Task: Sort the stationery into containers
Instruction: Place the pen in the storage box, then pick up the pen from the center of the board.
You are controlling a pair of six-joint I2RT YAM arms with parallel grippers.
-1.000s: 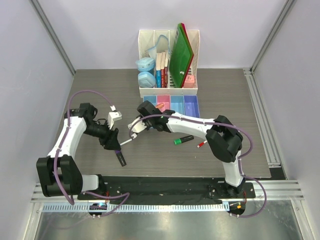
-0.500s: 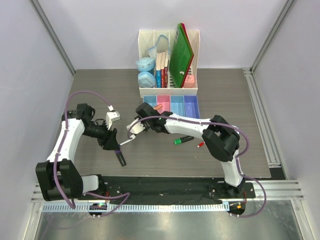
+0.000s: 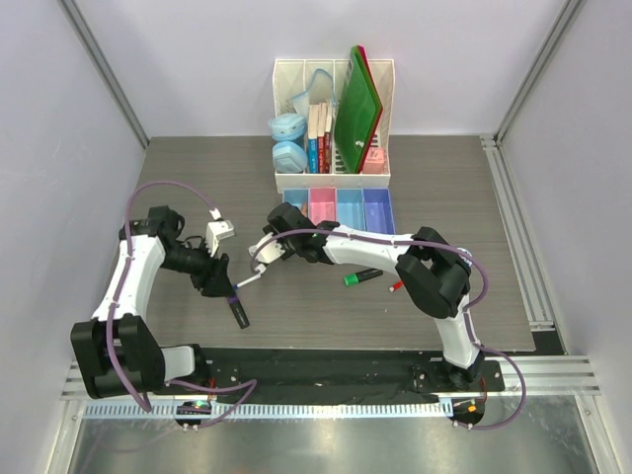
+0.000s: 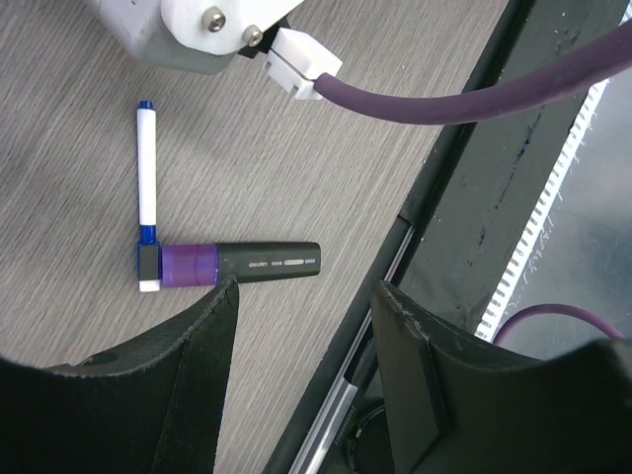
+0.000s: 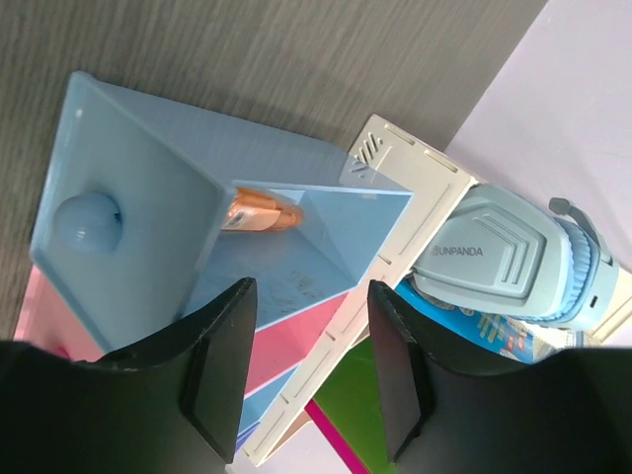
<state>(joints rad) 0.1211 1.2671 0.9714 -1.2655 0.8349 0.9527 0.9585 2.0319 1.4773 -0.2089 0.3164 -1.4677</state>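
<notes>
A black marker with a purple end (image 4: 237, 264) and a thin white pen with a blue cap (image 4: 146, 168) lie on the table just beyond my open, empty left gripper (image 4: 306, 291). In the top view the left gripper (image 3: 219, 283) hovers beside the marker (image 3: 239, 311) and the pen (image 3: 252, 279). My right gripper (image 3: 284, 219) is open and empty in front of the left light blue tray (image 3: 294, 202). In the right wrist view that tray (image 5: 148, 178) holds a small orange piece (image 5: 259, 213), beyond the gripper (image 5: 311, 291). A green-ended marker (image 3: 362, 276) and a red-capped pen (image 3: 398, 285) lie at centre right.
A pink tray (image 3: 323, 204), a second light blue tray (image 3: 351, 205) and a purple tray (image 3: 378, 207) stand in a row before the white file rack (image 3: 334, 173), which holds books, green folders and pale blue cases (image 5: 513, 262). The black base rail (image 4: 464, 197) borders the table's near edge.
Both grippers have shifted slightly to the left. The left one still hovers beside the purple-ended marker. The right one has let go of the orange piece in the left light blue tray.
</notes>
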